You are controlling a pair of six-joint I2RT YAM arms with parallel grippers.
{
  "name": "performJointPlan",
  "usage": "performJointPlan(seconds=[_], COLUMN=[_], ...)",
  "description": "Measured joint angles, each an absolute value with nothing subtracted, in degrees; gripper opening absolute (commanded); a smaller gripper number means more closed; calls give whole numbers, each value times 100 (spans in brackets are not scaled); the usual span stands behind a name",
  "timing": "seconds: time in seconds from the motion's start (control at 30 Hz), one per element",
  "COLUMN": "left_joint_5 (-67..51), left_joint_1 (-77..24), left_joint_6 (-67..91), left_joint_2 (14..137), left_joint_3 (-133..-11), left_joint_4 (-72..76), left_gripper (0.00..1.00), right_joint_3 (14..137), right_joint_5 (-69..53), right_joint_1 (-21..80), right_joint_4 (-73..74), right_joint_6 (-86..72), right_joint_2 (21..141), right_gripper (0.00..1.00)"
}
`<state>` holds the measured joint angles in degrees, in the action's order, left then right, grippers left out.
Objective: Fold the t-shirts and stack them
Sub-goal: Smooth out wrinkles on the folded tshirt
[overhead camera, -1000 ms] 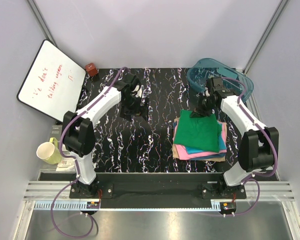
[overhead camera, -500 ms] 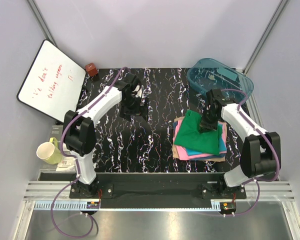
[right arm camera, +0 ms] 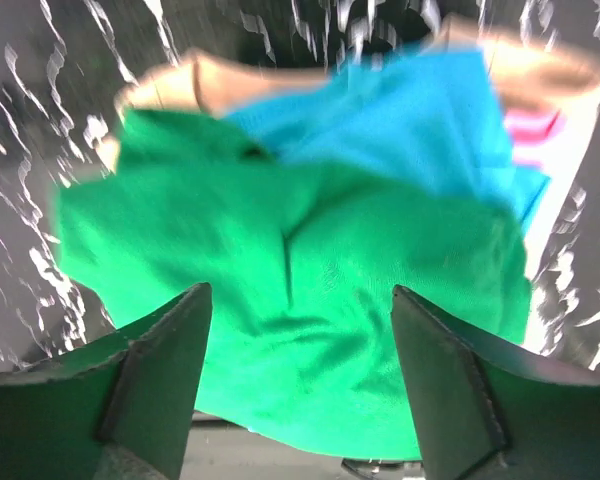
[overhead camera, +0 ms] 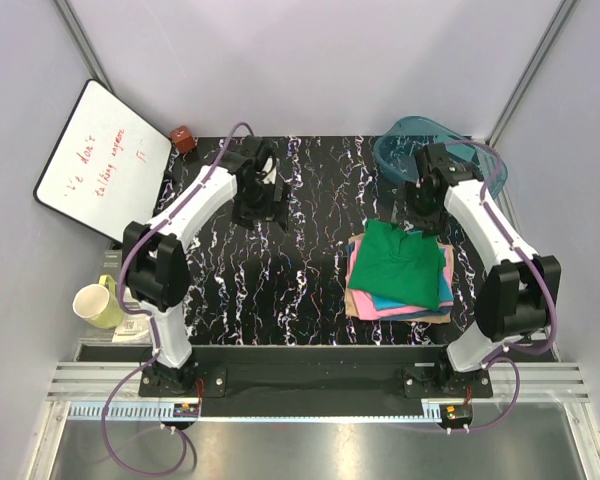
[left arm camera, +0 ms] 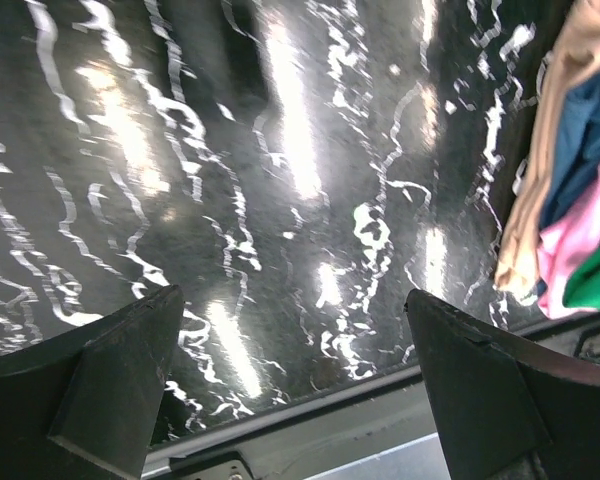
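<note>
The t-shirts lie folded in one stack (overhead camera: 398, 272) on the right of the black marbled table. A bright green one (overhead camera: 400, 262) is on top, with teal-blue (overhead camera: 445, 290), pink (overhead camera: 380, 310) and tan (overhead camera: 354, 306) edges showing below it. My right gripper (overhead camera: 416, 218) hangs open just above the stack's far edge. In the right wrist view it (right arm camera: 300, 400) is spread over the creased green shirt (right arm camera: 300, 290), gripping nothing. My left gripper (overhead camera: 256, 208) is open over bare table, left of the stack. In the left wrist view it (left arm camera: 295, 385) is empty, and the stack's edge (left arm camera: 570, 200) shows at the right.
A clear teal tub (overhead camera: 435, 150) stands at the back right, close behind my right wrist. A whiteboard (overhead camera: 102, 160) leans at the left, with a small red-brown object (overhead camera: 183, 138) beside it. A pale yellow mug (overhead camera: 98, 303) sits off the table's left edge.
My right gripper has opened, let go of the green shirt and drawn back toward the tub. The green shirt now rests on the stack. The left gripper has shifted slightly back.
</note>
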<state>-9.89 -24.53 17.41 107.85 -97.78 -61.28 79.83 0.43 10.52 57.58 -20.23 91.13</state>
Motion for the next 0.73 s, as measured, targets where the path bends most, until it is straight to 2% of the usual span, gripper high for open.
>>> performJointPlan(seconds=[0.5, 0.73], left_joint_5=[-515, -510], left_joint_1=[-1457, -1428], left_joint_6=[1367, 1306], left_joint_2=[10766, 10923], left_joint_3=[-10005, -10162], left_joint_4=[-6342, -6346], left_gripper=[99, 99], right_joint_3=[10503, 10844], right_joint_5=[460, 342], right_joint_1=[1007, 1007], right_joint_4=[5986, 5990], right_joint_6=[-1645, -1605], right_joint_2=[11668, 12051], right_gripper=[88, 90])
